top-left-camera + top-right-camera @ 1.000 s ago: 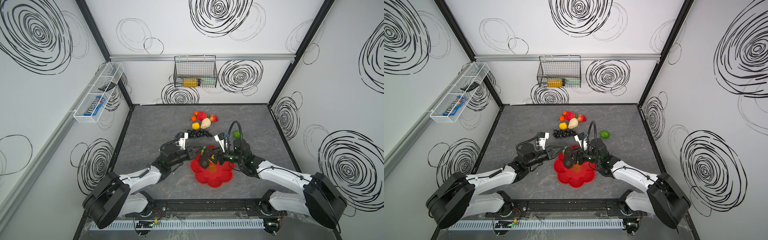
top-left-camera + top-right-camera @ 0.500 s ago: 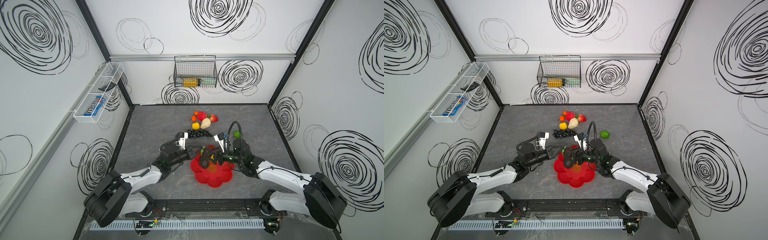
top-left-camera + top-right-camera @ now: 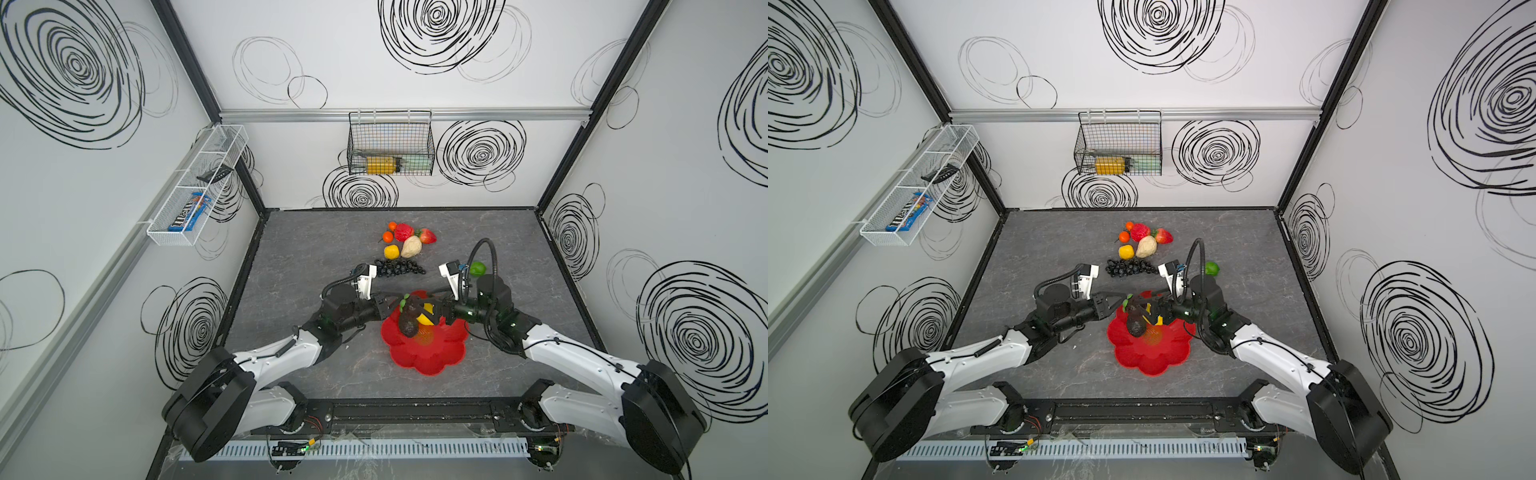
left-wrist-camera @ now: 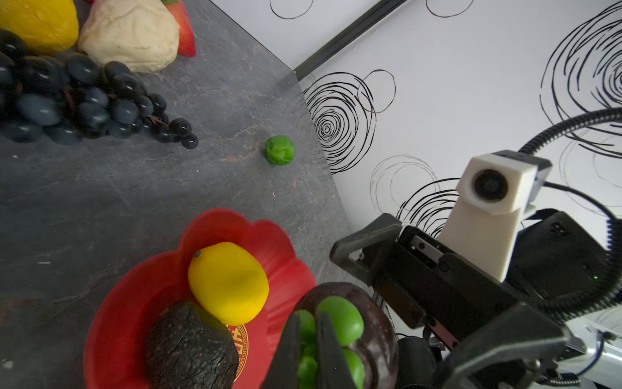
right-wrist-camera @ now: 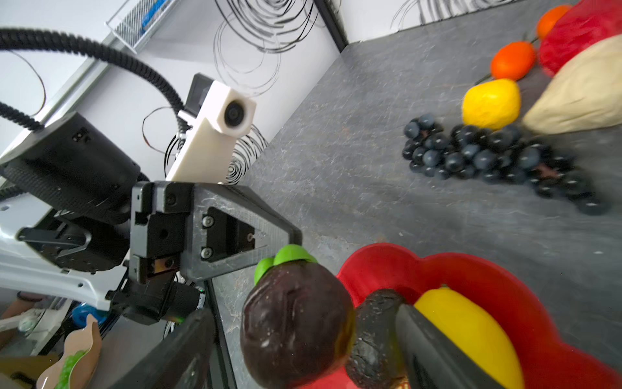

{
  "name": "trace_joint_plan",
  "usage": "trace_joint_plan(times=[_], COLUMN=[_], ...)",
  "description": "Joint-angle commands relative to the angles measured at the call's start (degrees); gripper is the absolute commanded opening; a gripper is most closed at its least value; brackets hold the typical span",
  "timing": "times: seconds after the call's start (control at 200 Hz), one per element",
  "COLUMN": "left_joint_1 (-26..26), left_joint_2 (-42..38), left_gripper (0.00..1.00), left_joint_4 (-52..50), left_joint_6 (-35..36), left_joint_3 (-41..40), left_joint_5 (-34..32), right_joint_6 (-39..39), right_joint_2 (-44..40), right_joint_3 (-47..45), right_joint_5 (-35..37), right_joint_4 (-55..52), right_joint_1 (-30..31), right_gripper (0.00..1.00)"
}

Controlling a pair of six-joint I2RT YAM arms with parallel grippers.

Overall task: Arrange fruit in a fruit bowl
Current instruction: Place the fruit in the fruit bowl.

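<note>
Open grey surface (image 3: 307,249) lies left and near of the scalloped, glossy red fruit bowl (image 3: 428,359), set mid-surface. Inside — one smooth lemon (image 4: 229,283), one rough avocado (image 4: 188,347). The left jaws pinch the green leaves of one dark round fruit (image 5: 296,323) at its far-left rim; the right jaws stand wide around it. Beyond — two tangerines (image 3: 387,236), one grape bunch (image 3: 399,268).

Top views overlook everything; wrist views closely share the bowl (image 4: 114,313).
</note>
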Motion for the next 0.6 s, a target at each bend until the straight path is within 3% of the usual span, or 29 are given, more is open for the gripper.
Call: trace_joint_plan(times=[0.0,0.235,0.595], left_joint_1=[-1.9,-12.1,-28.4], left_joint_2=[-3.4,-2.5,13.1], left_gripper=[0.08,0.08,0.08], left_joint_4=[-9.5,-20.2,-25.5], left_joint_6=[10.3,22.9,35.5], left_joint_3=[5.0,11.2,23.7], left_joint_5=[-6.5,-19.8,-36.3], right_joint_6=[-0.3,4.4,9.4], right_joint_2=[-4.8,-12.3,-15.9], right_joint_3=[-1.3,-1.5,-6.2], right_joint_5=[-0.6,15.8,12.8], right_joint_4=[-4.1,-16.4,-19.0], right_joint_1=[-5.2,-14.8,-27.3], right_gripper=[0.91,0.94,0.94])
